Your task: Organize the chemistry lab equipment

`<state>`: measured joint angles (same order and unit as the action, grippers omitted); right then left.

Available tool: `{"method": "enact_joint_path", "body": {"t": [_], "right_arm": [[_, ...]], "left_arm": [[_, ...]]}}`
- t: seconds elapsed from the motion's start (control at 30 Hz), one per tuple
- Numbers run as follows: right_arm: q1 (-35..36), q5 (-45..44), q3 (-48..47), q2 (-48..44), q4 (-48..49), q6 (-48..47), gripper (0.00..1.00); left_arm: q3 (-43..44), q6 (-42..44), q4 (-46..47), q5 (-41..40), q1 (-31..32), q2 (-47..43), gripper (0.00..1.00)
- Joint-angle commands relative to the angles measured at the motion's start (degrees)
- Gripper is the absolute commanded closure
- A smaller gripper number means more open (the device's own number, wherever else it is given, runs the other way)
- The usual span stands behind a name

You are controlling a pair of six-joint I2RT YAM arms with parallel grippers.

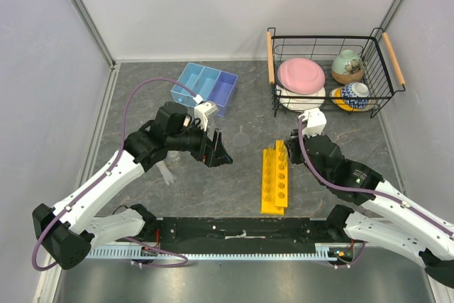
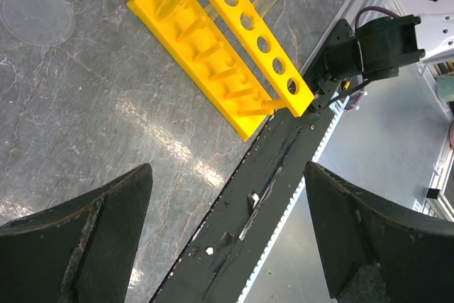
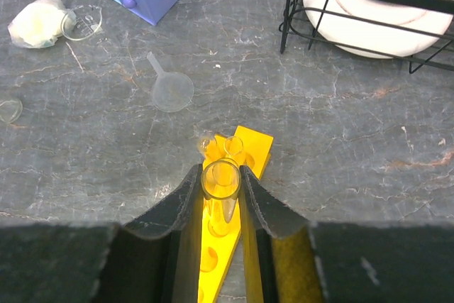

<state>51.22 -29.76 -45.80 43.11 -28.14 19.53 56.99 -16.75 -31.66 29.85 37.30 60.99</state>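
Note:
The yellow rack lies on the table in front of my right arm, also visible in the left wrist view. My right gripper is shut on a clear test tube, held upright over the rack. The tube's tip points at a hole. Two more test tubes stand at the rack's far end. My left gripper hangs open and empty left of the rack. The blue tray stands at the back. A funnel, a beaker and a cream lump lie near it.
A black wire basket at the back right holds a pink plate and ceramic bowls. A clear piece stands by my left arm. Grey walls close in the table on the left, right and back.

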Motion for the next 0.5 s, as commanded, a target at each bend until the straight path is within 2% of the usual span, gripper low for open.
{"method": "enact_joint_path", "body": {"t": [0.0, 0.47], "right_arm": [[0.5, -1.6, 1.2, -0.4, 1.3, 3.0, 0.77], [1.2, -8.4, 5.5, 2.9, 3.7, 8.3, 0.76]], "left_arm": [[0.2, 2.4, -0.2, -0.8, -0.2, -1.5, 0.06], [-0.4, 1.8, -1.4, -2.4, -0.2, -3.7, 0.07]]}}
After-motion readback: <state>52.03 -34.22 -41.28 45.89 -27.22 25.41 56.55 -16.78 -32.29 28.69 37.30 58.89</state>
